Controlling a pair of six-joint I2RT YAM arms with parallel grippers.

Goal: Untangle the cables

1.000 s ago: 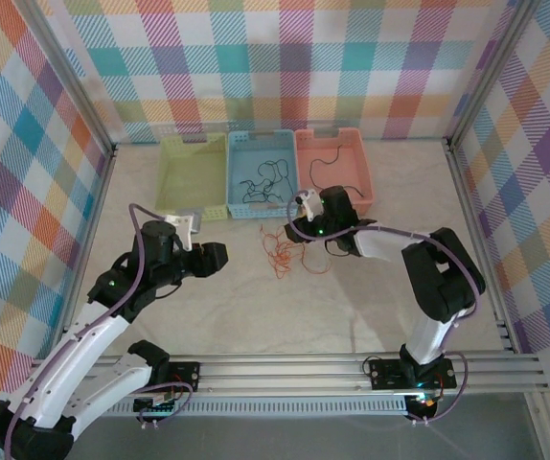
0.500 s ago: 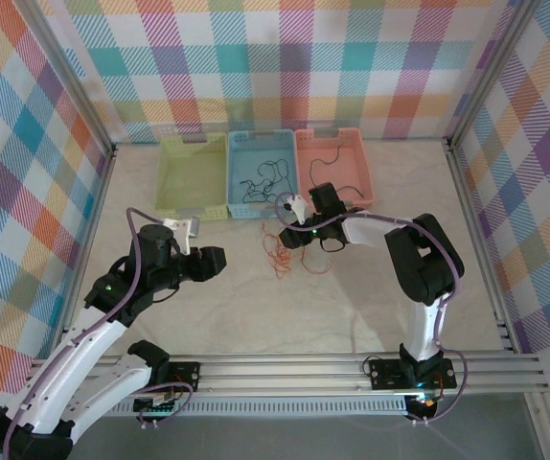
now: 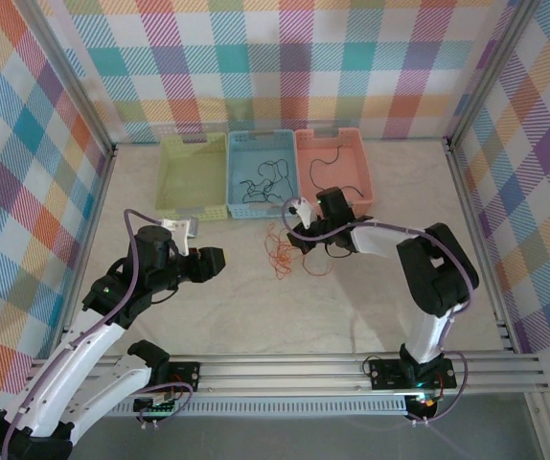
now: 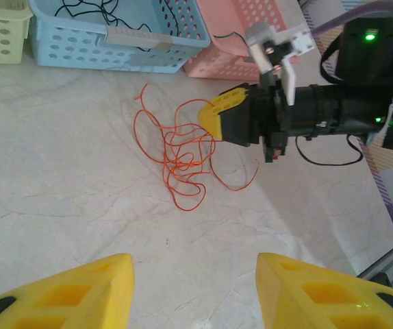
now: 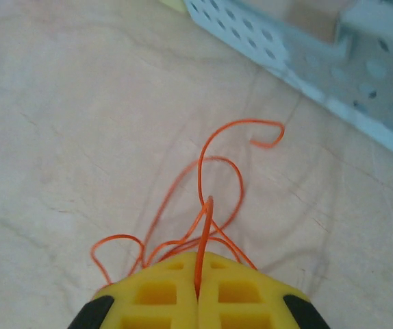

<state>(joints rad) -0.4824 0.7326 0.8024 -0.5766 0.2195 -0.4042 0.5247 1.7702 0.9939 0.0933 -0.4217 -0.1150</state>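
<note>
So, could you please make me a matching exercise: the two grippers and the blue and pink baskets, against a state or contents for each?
1. right gripper
2. left gripper
3. blue basket
4. pink basket

a. holds a tangle of dark cables
b. holds one black cable
c. jaws shut on the orange cable
d. jaws open, nothing between them

Pairs: 1-c, 2-d, 3-a, 4-b.

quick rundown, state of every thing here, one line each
orange cable: loose tangle on the table, one strand pinched by the right gripper
right gripper: shut on orange cable
left gripper: open, holding nothing
dark cable: lying loose in the blue basket
black cable: lying in the pink basket
</note>
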